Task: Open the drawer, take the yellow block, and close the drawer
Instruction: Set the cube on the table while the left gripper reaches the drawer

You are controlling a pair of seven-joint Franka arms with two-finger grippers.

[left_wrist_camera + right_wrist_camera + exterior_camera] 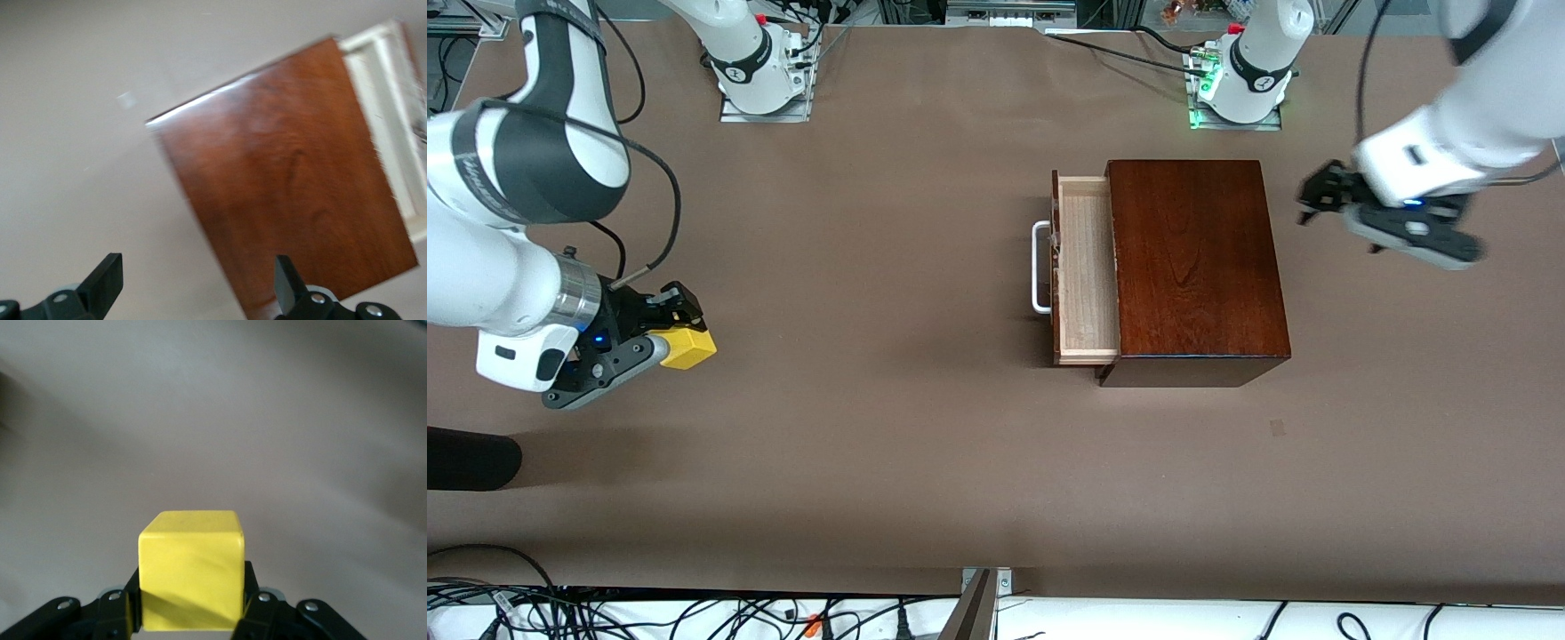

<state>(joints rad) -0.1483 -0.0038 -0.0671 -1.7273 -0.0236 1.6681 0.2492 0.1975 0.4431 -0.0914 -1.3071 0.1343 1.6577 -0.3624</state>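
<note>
The dark reddish-brown wooden box [1192,267] stands toward the left arm's end of the table. Its drawer [1087,267] is slid partly out toward the right arm's end, with a pale, empty inside and a white U-shaped handle [1040,267]. My right gripper [671,336] is shut on the yellow block [689,347] over bare table at the right arm's end. In the right wrist view the block [190,567] sits between the fingers [257,610]. My left gripper [1316,200] is open and empty, up beside the box. The left wrist view shows the box top [293,180] and the drawer [390,113].
The two arm bases [760,76] [1240,80] stand along the table edge farthest from the front camera. A dark object [467,458] lies at the table's edge at the right arm's end. Cables [694,613] run below the table edge nearest the front camera.
</note>
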